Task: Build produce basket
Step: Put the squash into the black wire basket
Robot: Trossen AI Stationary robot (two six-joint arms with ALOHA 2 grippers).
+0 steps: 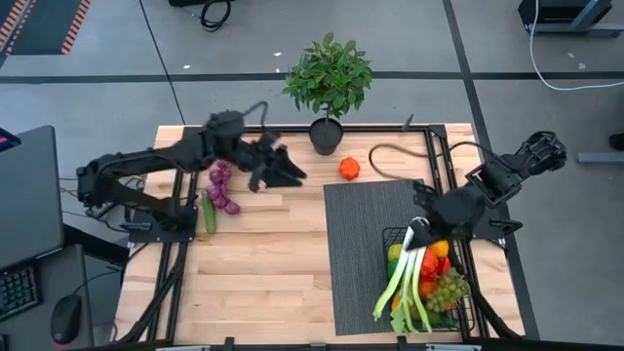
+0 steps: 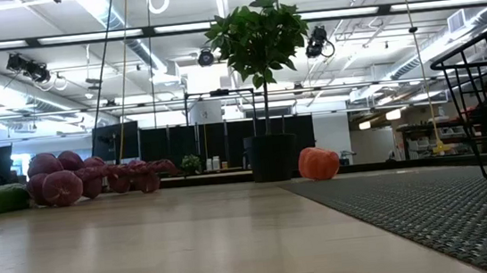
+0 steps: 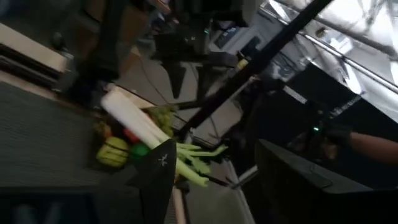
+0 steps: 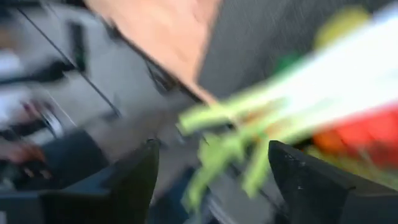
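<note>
The black wire basket (image 1: pixel 466 310) stands on the grey ribbed mat (image 1: pixel 366 244) at the table's right. It holds a leek (image 1: pixel 414 268), green grapes (image 1: pixel 447 290) and orange and red pieces. The leek lies slanted, its green leaves over the near rim. My right gripper (image 1: pixel 420 228) is open just above the leek's white end; in its wrist view the leek (image 4: pixel 292 102) shows beyond the fingers. My left gripper (image 1: pixel 283 175) is open and empty, raised above the far middle of the table. A string of red onions, a cucumber (image 1: pixel 209 216) and an orange pepper (image 1: pixel 349 168) lie on the wood.
A leafy plant in a black pot (image 1: pixel 327 132) stands at the far edge, next to the orange pepper. A dark cable (image 1: pixel 390 161) curves along the mat's far edge. Bare wood (image 1: pixel 263 273) lies near and left of the mat.
</note>
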